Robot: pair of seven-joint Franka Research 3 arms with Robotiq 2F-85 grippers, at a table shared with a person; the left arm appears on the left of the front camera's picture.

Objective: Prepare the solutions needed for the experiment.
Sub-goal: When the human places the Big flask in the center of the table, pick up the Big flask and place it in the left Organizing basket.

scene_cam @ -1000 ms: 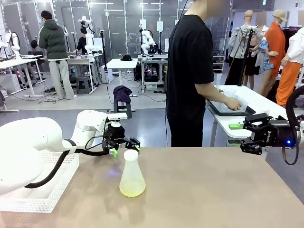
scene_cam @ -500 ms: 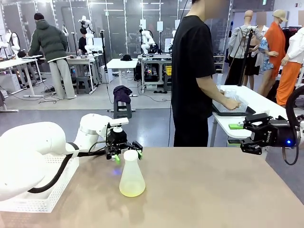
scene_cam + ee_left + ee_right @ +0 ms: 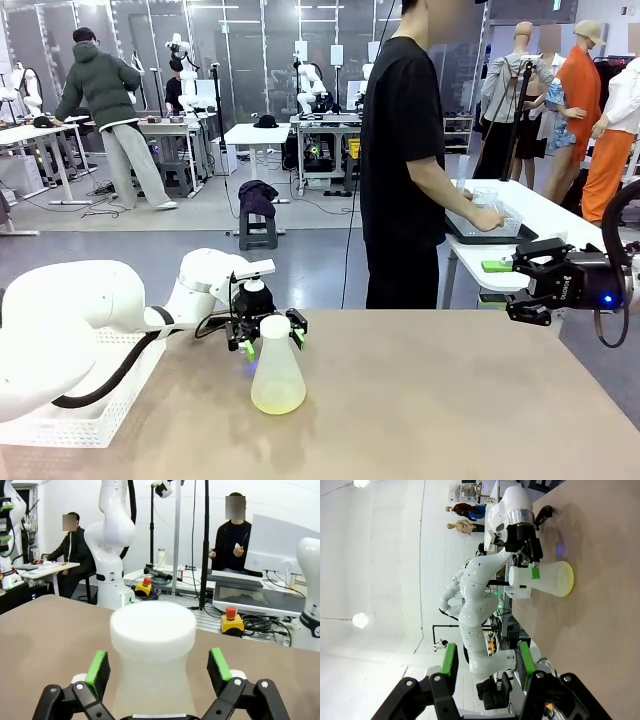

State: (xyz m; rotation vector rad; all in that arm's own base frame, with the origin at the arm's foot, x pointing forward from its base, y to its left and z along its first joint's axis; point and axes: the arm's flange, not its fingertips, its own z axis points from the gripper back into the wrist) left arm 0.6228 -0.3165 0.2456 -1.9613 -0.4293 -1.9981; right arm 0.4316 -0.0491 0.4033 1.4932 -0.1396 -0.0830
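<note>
Jaws: my left gripper (image 3: pixel 272 338) stands wide open astride the flask (image 3: pixel 277 366) neck, pads (image 3: pixel 98 666) apart from it.
Right gripper (image 3: pixel 513 287) part open, empty, off the table's (image 3: pixel 450 400) right edge. Flask upright mid-table; the solutions (image 3: pixel 278 402) form a shallow yellow-green layer in its base.

Bright even overhead lighting; soft shadows on table (image 3: pixel 450 400); wrist views wide-angle distorted, sharp.

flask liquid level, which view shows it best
The front view: the whole flask stands side-on, its shallow yellow-green solution visible at the base. The right wrist view shows the flask sideways and farther off; the left wrist view shows just its white neck between the left gripper pads.
</note>
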